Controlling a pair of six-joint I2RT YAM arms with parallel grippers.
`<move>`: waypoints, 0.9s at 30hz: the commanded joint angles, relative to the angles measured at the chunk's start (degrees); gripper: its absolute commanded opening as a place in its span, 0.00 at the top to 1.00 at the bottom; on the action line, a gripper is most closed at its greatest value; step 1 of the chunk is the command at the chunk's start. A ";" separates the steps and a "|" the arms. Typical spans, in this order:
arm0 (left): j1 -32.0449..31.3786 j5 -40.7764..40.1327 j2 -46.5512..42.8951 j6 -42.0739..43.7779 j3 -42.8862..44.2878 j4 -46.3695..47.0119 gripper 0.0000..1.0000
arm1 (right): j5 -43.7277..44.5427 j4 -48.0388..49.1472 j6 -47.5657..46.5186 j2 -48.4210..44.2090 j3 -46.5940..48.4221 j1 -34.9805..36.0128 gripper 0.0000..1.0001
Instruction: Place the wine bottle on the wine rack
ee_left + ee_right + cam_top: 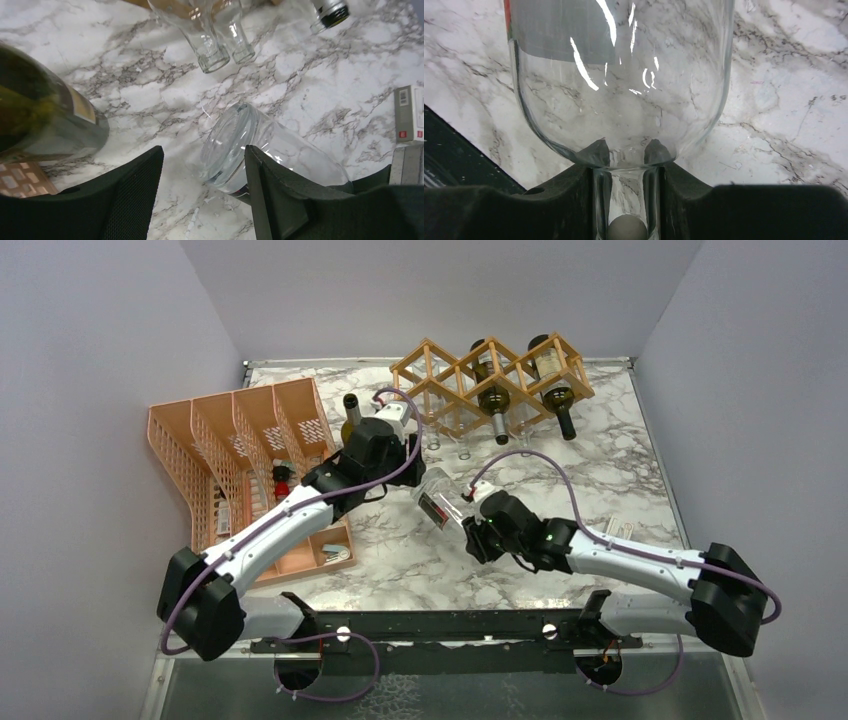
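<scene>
A clear glass wine bottle [438, 502] lies tilted over the middle of the marble table, its base toward the left arm. My right gripper [472, 512] is shut on its neck. In the right wrist view the bottle [619, 75] fills the frame, and the gripper [626, 150] clamps the neck from both sides. My left gripper [412, 462] is open beside the bottle's base. In the left wrist view its fingers [202, 150] stand apart over bare marble, with the bottle's base [270, 150] just past the right finger. The wooden wine rack [440, 375] stands at the back.
Two dark bottles [495, 400] lie in the rack, and clear bottle necks [212, 50] stick out below it. A dark green bottle [351, 415] stands by the left gripper. An orange mesh organizer [200, 440] is at the left. A small box [620, 530] lies at the right.
</scene>
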 commanded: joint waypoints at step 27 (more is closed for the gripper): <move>-0.10 -18.69 -28.05 5.65 -3.02 6.12 0.21 | 15.27 -11.80 2.07 14.78 56.71 -12.11 0.99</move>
